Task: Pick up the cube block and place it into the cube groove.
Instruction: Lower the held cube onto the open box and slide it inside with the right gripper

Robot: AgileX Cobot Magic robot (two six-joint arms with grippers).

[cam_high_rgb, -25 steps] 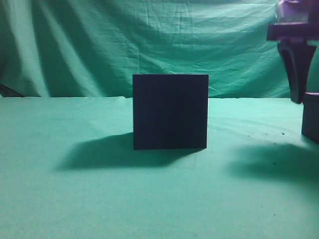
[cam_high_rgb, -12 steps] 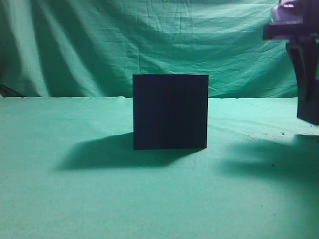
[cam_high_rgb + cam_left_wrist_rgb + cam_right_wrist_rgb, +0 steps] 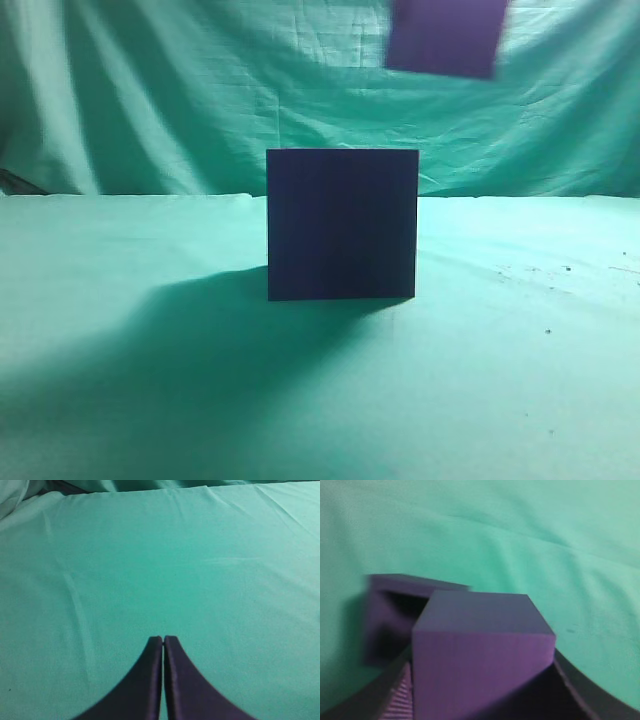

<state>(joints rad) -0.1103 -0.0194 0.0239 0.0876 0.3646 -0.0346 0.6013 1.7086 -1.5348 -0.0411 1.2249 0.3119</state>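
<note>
Since half a second ago the cube block, clamped between the right gripper fingers, has risen from the counter's right edge to hang, blurred, seemingly above the box mid-counter; the left gripper fingers are together.

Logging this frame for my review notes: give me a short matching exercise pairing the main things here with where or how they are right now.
Column 1:
1. cube block
2. large dark box
3. left tool
4. right tool

Column 2:
a. shut, nothing between its fingers
b. resting on the green cloth
c. up in the air, above and right of the box
d. clamped around the block

Pairs: 1-c, 2-b, 3-a, 4-d
</note>
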